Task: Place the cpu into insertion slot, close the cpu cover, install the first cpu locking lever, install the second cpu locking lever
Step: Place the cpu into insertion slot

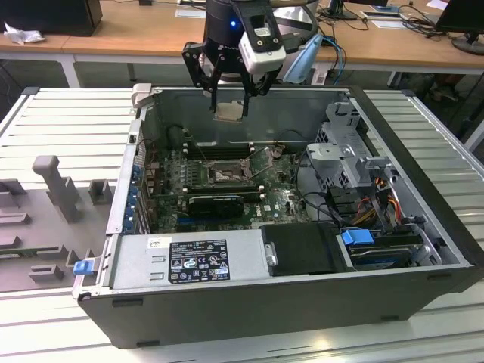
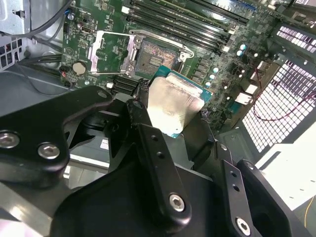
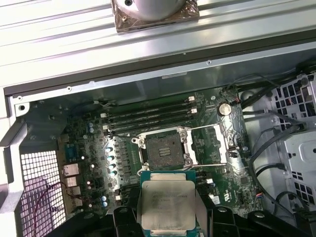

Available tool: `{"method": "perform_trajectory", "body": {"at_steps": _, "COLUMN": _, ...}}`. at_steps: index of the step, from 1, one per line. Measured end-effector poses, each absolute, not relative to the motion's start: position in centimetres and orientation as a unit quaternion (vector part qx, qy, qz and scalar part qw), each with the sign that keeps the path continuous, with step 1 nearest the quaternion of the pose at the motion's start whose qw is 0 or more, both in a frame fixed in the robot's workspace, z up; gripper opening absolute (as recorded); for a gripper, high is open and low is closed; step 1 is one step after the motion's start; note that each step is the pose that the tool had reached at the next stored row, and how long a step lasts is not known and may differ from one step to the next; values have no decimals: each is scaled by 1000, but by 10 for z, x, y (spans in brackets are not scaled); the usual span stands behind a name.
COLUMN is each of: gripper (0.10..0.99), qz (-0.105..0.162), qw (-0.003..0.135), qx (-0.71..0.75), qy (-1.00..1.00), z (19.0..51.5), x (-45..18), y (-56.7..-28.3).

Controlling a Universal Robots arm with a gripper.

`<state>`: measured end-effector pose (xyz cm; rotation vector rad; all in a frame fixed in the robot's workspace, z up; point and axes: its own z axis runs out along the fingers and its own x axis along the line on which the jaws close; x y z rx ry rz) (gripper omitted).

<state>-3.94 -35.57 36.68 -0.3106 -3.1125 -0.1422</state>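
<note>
cpu [image 3: 167, 202]: silvery-beige face, teal-green edge. insertion slot [image 3: 163, 150]: dark centre, silver rim. motherboard [image 1: 283, 200]: green; memory slots [image 3: 148, 114] black. gripper [image 1: 230, 110]: black. case [image 1: 302, 302]: dark grey outside, pale grey inside. latch [image 1: 82, 266], near corner, exterior view's left: blue. table [image 1: 431, 136]: silver, ribbed. far desks [image 1: 136, 30]: light wood.

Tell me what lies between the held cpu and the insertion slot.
Nothing in the way: in the exterior view the cpu, held in the gripper, hangs above the open case, with free air down to the insertion slot.
</note>
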Motion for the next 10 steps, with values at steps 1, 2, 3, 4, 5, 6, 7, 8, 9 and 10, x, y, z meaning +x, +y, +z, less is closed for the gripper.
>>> {"method": "perform_trajectory", "body": {"at_steps": 1, "gripper": 529, "qz": -45, "qw": 5, "qx": -100, "qy": -994, "z": 367, "x": -39, "y": -356}}
{"method": "perform_trajectory", "body": {"at_steps": 2, "gripper": 529, "qz": -45, "qw": 5, "qx": -101, "qy": -994, "z": 367, "x": -39, "y": -356}}
{"method": "perform_trajectory", "body": {"at_steps": 3, "gripper": 529, "qz": -45, "qw": 5, "qx": -102, "qy": -994, "z": 367, "x": -39, "y": -356}}
{"method": "perform_trajectory", "body": {"at_steps": 4, "gripper": 529, "qz": -45, "qw": 5, "qx": -103, "qy": -994, "z": 367, "x": -39, "y": -356}}
{"method": "perform_trajectory", "body": {"at_steps": 5, "gripper": 529, "qz": -46, "qw": 5, "qx": -105, "qy": -993, "z": 367, "x": -39, "y": -356}}
{"method": "perform_trajectory", "body": {"at_steps": 6, "gripper": 529, "qz": -45, "qw": 5, "qx": -106, "qy": -993, "z": 367, "x": -39, "y": -356}}
{"method": "perform_trajectory", "body": {"at_steps": 7, "gripper": 529, "qz": -45, "qw": 5, "qx": -107, "qy": -993, "z": 367, "x": -39, "y": -356}}
{"method": "perform_trajectory", "body": {"at_steps": 8, "gripper": 529, "qz": -45, "qw": 5, "qx": -109, "qy": -993, "z": 367, "x": -39, "y": -356}}
{"method": "perform_trajectory", "body": {"at_steps": 9, "gripper": 529, "qz": -46, "qw": 5, "qx": -110, "qy": -993, "z": 367, "x": -39, "y": -356}}
{"method": "perform_trajectory", "body": {"at_steps": 10, "gripper": 529, "qz": -46, "qw": 5, "qx": -112, "qy": -993, "z": 367, "x": -39, "y": -356}}
